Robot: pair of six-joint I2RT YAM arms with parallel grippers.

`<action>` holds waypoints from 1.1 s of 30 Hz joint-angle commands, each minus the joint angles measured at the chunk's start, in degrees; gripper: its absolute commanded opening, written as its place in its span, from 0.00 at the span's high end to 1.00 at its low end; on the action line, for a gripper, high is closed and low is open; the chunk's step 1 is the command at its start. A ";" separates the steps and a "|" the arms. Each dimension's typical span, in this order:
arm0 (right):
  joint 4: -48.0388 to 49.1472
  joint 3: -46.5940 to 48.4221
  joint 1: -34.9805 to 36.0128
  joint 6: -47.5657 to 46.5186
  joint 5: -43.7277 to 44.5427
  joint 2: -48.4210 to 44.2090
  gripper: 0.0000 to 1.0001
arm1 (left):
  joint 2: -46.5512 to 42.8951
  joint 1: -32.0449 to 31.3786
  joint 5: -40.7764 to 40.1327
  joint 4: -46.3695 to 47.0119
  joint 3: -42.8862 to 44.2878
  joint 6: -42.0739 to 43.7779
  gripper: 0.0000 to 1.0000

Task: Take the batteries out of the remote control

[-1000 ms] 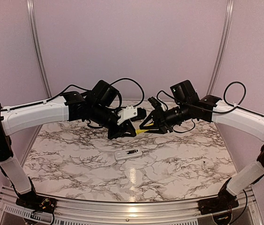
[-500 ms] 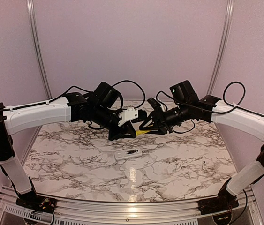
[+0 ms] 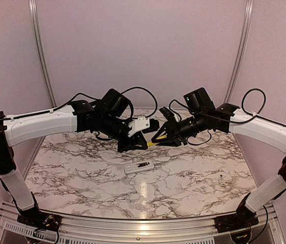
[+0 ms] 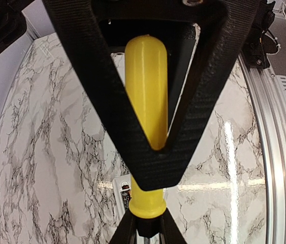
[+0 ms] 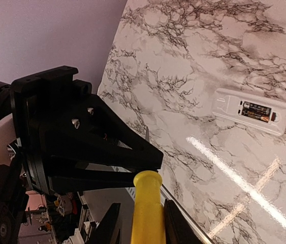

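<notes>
Both arms arch inward — left gripper [image 3: 141,142] and right gripper [image 3: 158,138] meet, left fingers nearly closed, right part open.

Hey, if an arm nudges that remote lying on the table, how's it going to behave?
The remote lies flat on the glossy table, so it would probably slide, not roll or tip. It is small and thin, so likely light. Its compartment faces up uncovered with batteries showing, so a rough push might jostle them.

Marble-pattern tabletop [image 3: 82,173], dark veins, glare streak [image 3: 144,190] lower centre; plain lilac walls [image 3: 143,51]; metal uprights [image 3: 41,56] upper left, upper right.
</notes>
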 commanded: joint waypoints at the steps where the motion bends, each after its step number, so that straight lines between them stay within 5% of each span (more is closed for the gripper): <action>1: -1.35 0.86 0.57 -0.87 0.19 0.33 0.73 | 1.05 -0.27 -0.10 -0.10 1.22 -0.19 1.00; 16: -0.32 2.42 0.58 -0.78 1.38 0.34 0.74 | 0.74 -0.27 1.39 -0.35 0.69 0.51 1.00; 31: -2.28 2.69 1.10 -1.30 1.03 0.89 1.00 | -0.42 -0.27 1.13 0.16 -0.24 -0.10 1.00; 33: -3.04 3.02 1.19 -1.49 1.68 0.64 1.00 | -2.03 -0.27 0.91 2.37 -2.37 -1.23 0.93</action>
